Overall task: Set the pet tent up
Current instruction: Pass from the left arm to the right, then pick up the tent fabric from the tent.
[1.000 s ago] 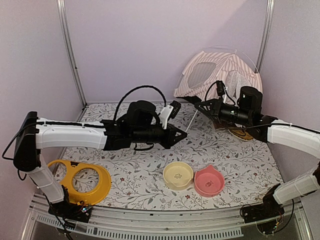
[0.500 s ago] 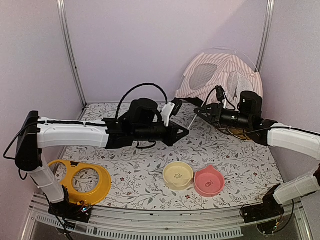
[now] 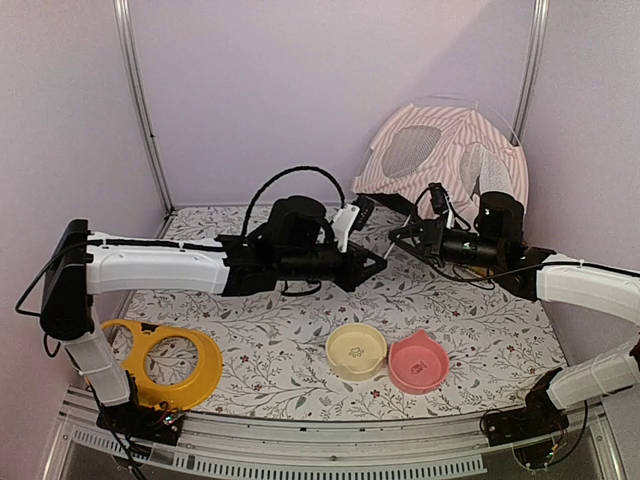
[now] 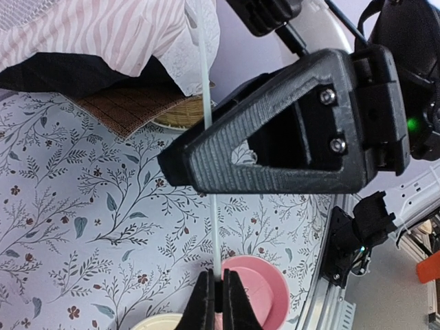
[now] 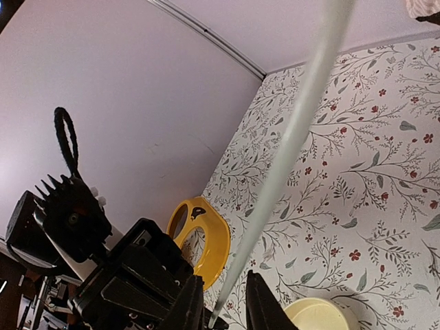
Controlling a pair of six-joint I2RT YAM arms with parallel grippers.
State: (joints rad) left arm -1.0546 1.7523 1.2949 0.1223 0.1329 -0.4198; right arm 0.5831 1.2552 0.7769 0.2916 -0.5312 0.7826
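Observation:
The pet tent (image 3: pixel 440 150), pink-and-white striped with white mesh panels, leans against the back right corner; its fabric also shows in the left wrist view (image 4: pixel 103 34). A thin clear pole (image 4: pixel 210 227) runs from the tent down toward the table. My left gripper (image 3: pixel 376 264) is shut on the pole's lower end (image 4: pixel 218 302). My right gripper (image 3: pixel 398 237) sits just beyond it, jaws apart on either side of the pole (image 5: pixel 295 130) with gaps on both sides (image 5: pixel 221 306).
A cream bowl (image 3: pixel 356 350) and a pink bowl (image 3: pixel 417 362) sit near the front. A yellow ring (image 3: pixel 160 360) lies at the front left. A brown quilted mat (image 4: pixel 127 106) and a wicker rim (image 4: pixel 180 120) lie under the tent.
My left gripper has moved right with the pole end. My right gripper has come down along the pole, close to the left one. The tent stands a little more upright.

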